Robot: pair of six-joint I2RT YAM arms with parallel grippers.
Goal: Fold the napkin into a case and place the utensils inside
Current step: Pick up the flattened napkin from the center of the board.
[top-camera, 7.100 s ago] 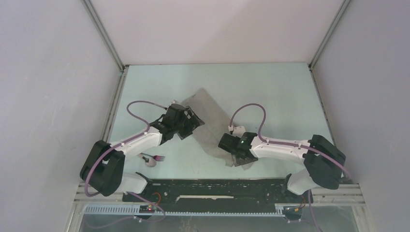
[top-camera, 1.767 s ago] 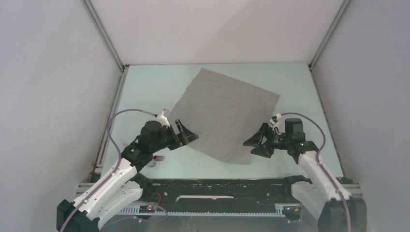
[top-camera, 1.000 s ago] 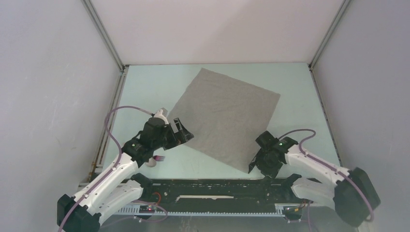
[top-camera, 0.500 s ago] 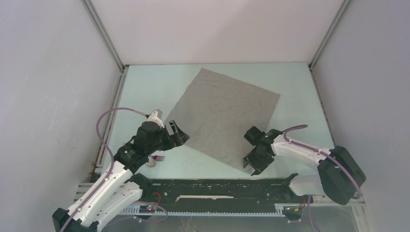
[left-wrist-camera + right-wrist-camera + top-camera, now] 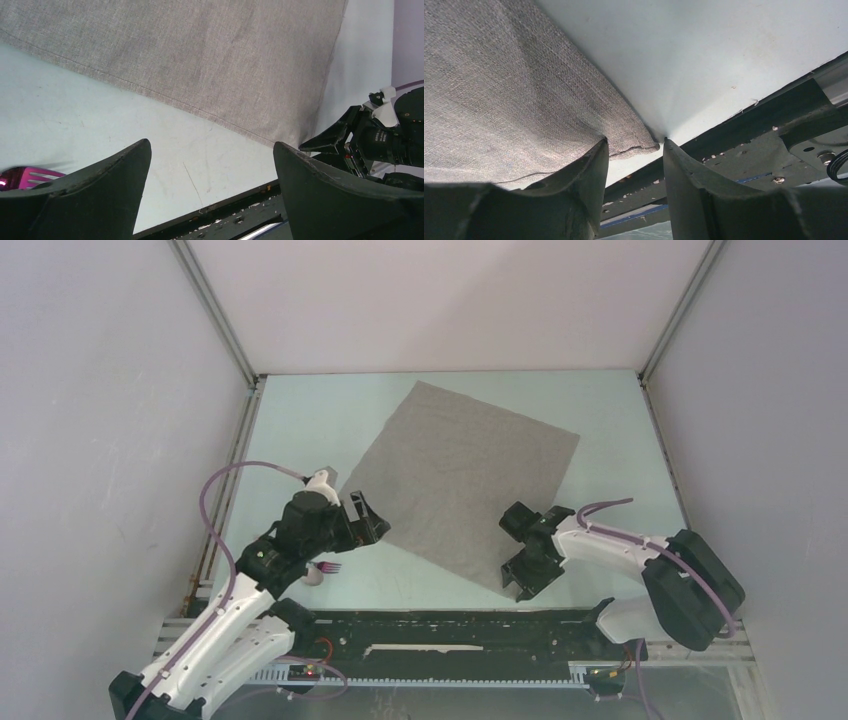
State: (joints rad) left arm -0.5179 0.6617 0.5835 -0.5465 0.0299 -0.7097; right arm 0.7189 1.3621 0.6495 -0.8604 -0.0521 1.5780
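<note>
Top view: napkin (image 5: 460, 475) lies flat and unfolded mid-frame, turned like a diamond on the table (image 5: 320, 430). Fork (image 5: 328, 567) and spoon (image 5: 312, 577) sit lower left, apart from it. Left gripper (image 5: 365, 523) is just beside the napkin's lower-left edge, right gripper (image 5: 520, 575) at its bottom corner.

Left wrist: left gripper (image 5: 210, 150) has its jaws wide apart and holds nothing. Napkin edge runs across the upper frame, fork at bottom left.

Right wrist: right gripper (image 5: 634, 145) has its jaws part-way apart, straddling the corner tip. No pinch visible.

Risk: the bite catches only the hem tip and slips on lift. Or the fingers scrape the table and bunch the napkin, which skews the fold.
</note>
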